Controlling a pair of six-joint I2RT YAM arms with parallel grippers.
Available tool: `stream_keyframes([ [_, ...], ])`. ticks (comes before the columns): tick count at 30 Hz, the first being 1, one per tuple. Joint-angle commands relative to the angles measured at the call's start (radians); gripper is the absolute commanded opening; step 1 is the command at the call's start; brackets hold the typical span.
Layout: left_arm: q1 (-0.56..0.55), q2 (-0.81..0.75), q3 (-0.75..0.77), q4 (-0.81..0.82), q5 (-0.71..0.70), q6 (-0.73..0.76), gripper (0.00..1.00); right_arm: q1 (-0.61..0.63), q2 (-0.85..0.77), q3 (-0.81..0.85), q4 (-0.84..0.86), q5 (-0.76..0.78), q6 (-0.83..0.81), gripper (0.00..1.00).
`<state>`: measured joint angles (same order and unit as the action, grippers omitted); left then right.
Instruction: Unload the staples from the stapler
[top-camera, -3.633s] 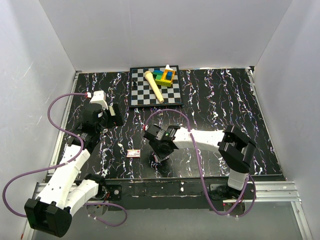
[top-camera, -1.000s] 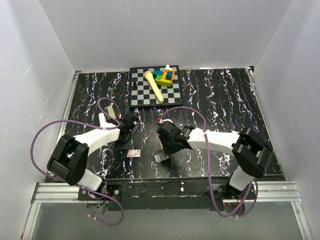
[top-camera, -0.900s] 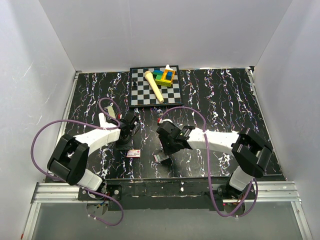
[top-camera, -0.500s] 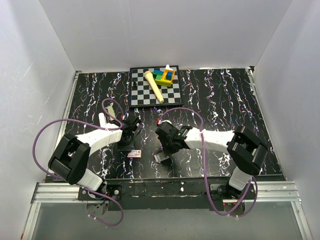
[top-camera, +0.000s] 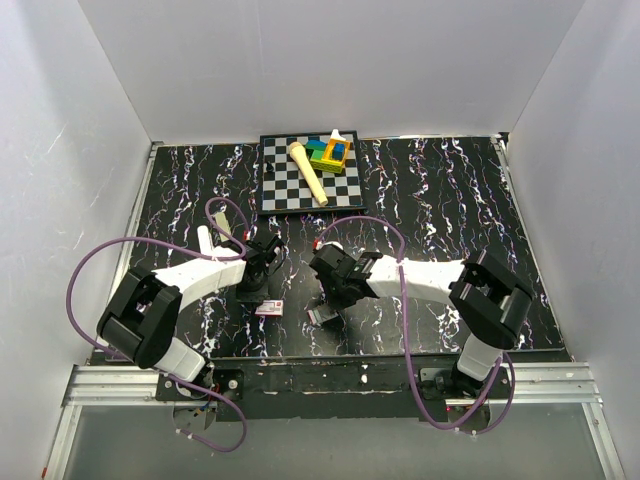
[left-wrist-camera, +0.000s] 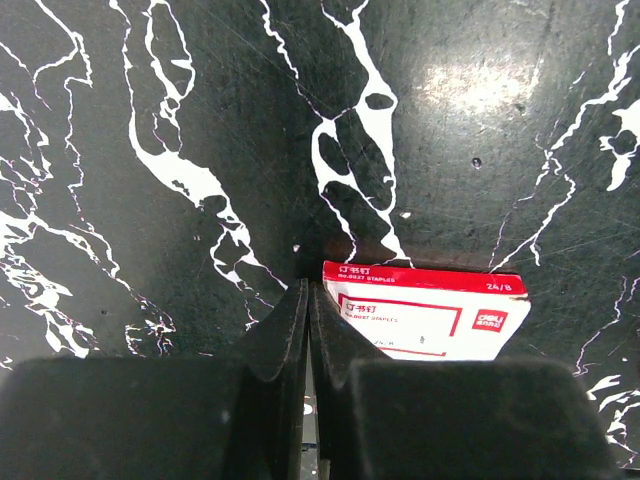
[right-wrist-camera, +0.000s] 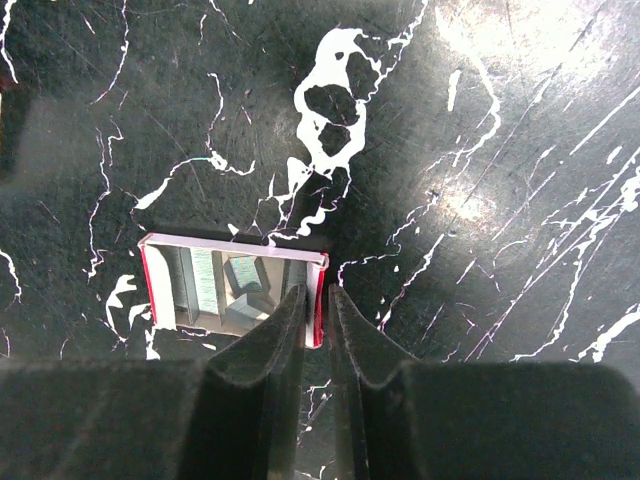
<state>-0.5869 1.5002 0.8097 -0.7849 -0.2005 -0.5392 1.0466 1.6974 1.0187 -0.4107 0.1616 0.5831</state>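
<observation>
One camera looks down from high behind; both wrist cameras stare close at the marbled table (top-camera: 450, 200).

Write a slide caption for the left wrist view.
Shut left tool next to a red-and-white staple box on the black marbled table.

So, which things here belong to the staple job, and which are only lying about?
Job: silvery strips, likely staples, in the red-rimmed tray; red-and-white box.
Lying about: chessboard; wooden club; coloured blocks.
</observation>
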Motion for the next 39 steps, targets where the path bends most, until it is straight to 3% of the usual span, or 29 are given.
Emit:
stream_keyframes([
  [1, -0.01, -0.003, 0.009, 0.016, 0.019, -0.004, 0.0, 0.0, 0.015, 0.034, 0.013, 0.012, 0.015, 0.21],
  [7, -0.016, 0.002, 0.008, 0.027, 0.036, -0.005, 0.0, 0.001, 0.024, 0.04, 0.001, 0.016, 0.012, 0.15],
  [11, -0.024, 0.008, 0.005, 0.035, 0.049, -0.01, 0.0, 0.003, 0.028, 0.038, -0.004, 0.018, 0.011, 0.01],
  [39, -0.146, -0.001, -0.055, 0.157, 0.184, -0.128, 0.0, 0.006, -0.019, -0.023, -0.025, 0.113, 0.167, 0.01],
])
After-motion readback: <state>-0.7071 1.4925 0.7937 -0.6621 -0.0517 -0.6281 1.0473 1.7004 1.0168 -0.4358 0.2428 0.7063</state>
